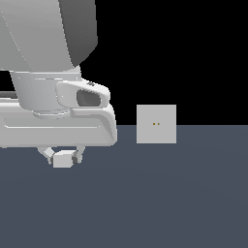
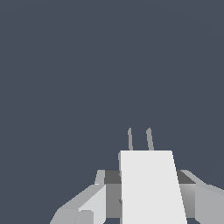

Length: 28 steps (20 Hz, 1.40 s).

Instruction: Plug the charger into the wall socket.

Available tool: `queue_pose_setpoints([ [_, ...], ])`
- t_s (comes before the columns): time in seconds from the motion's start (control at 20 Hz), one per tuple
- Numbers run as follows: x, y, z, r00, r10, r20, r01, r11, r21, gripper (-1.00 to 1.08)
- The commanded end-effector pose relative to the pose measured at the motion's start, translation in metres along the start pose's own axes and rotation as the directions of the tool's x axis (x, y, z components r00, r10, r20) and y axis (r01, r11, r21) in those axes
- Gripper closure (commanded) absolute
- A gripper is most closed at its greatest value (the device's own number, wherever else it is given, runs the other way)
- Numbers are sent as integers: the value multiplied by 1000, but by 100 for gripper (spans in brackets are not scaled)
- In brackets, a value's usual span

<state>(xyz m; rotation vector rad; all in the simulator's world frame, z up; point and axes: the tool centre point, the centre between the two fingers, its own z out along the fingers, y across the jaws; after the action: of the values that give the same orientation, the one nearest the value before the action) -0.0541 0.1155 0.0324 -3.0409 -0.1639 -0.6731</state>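
Charger held above the floor, well short of the socket.
The charger [image 1: 63, 159], two grey prongs [image 2: 140, 139] showing, sits clamped between the gripper [image 1: 63, 156] fingers; the wall socket [image 1: 156, 124] stands upright, well apart toward the exterior view's right.

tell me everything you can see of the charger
The charger is a small plain off-white block, matte and unmarked. In the wrist view two thin grey prongs stick out of its front face. It sits between the gripper jaws, which press its sides. It lies well to the exterior view's left of the wall socket, not touching it.
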Motion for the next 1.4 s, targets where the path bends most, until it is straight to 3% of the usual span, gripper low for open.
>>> queue_pose_setpoints([
  [0.0,2,20,-7,1000,15,-1,-15,1000,-8,108],
  [0.75,10,141,-50,995,103,-5,-103,993,-51,108],
  [1.35,12,188,-67,990,139,-6,-139,988,-66,108],
])
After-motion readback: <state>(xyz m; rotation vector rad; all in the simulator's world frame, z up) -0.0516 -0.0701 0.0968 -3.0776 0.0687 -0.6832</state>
